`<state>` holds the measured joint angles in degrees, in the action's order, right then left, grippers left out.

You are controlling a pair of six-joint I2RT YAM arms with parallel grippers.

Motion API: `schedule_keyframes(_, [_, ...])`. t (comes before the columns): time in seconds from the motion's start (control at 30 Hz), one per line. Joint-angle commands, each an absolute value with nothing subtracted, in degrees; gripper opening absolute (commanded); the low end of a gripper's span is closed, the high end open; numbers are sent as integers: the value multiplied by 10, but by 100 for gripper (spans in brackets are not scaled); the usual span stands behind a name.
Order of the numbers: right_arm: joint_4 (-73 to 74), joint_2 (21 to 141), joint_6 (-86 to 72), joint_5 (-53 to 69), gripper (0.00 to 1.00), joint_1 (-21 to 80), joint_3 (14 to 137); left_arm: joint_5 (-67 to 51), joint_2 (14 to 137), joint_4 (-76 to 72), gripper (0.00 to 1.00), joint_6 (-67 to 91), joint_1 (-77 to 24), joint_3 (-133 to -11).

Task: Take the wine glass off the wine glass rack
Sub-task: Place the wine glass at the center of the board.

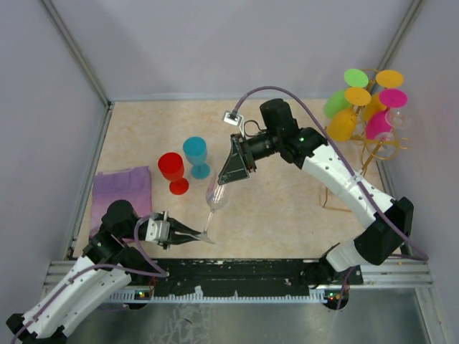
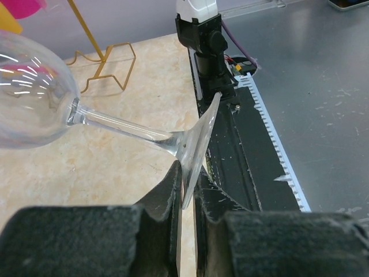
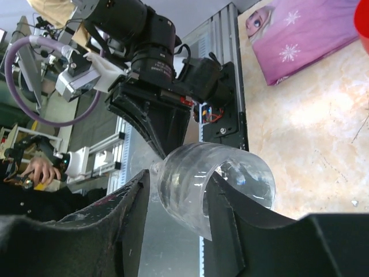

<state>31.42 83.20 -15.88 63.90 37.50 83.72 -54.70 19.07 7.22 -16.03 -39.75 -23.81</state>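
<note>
A clear wine glass [image 1: 217, 195] hangs tilted over the table's near middle, away from the rack. My left gripper [image 1: 197, 235] is shut on the edge of its round foot; the left wrist view shows the foot pinched between the gripper's [image 2: 187, 173] pads, with the stem [image 2: 115, 124] running off to the left. My right gripper [image 3: 177, 176] straddles the bowl's rim, partly closed. One finger sits against the glass and a slim gap shows at the other. The gold wire wine glass rack [image 1: 391, 147] stands at the far right.
Several coloured glasses [image 1: 344, 122] hang from the rack, green, orange and pink. A red cup [image 1: 172, 168] and a blue cup [image 1: 195, 154] stand left of centre. A purple cloth [image 1: 122, 190] lies at the left. Grey walls close in the table.
</note>
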Motion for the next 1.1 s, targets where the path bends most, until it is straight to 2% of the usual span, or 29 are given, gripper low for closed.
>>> schedule_keyframes(0.0, [353, 834, -126, 687, 40, 389, 858, -516, 188, 74, 0, -186, -399, -263])
schedule_keyframes(0.2, [363, 837, -123, 692, 24, 391, 863, -497, 189, 97, 0, -193, -399, -270])
schedule_keyframes(0.4, [359, 830, -126, 663, 0, 393, 863, -481, 186, 119, 1, -195, -399, -276])
schedule_keyframes(0.47, [357, 826, -126, 647, 0, 396, 865, -479, 187, 122, 3, -193, -399, -278])
schedule_keyframes(0.57, [355, 818, -126, 623, 0, 399, 868, -474, 186, 126, 11, -192, -399, -283])
schedule_keyframes(0.63, [353, 811, -125, 610, 0, 401, 870, -472, 185, 127, 19, -190, -399, -285])
schedule_keyframes(0.73, [356, 802, -120, 582, 0, 403, 874, -470, 182, 128, 38, -189, -399, -291])
schedule_keyframes(0.77, [361, 799, -118, 563, 0, 405, 876, -468, 180, 129, 53, -186, -399, -292])
schedule_keyframes(0.8, [368, 796, -111, 543, 0, 408, 879, -462, 178, 126, 62, -181, -399, -293])
schedule_keyframes(0.9, [395, 795, -91, 491, 0, 416, 891, -451, 166, 121, 78, -165, -399, -293])
schedule_keyframes(1.0, [404, 792, -80, 450, 0, 427, 898, -438, 153, 120, 81, -163, -399, -293])
schedule_keyframes(1.03, [404, 791, -78, 431, 0, 432, 899, -429, 149, 119, 85, -160, -399, -293])
schedule_keyframes(1.07, [404, 789, -73, 407, 0, 438, 900, -413, 146, 114, 96, -153, -399, -294])
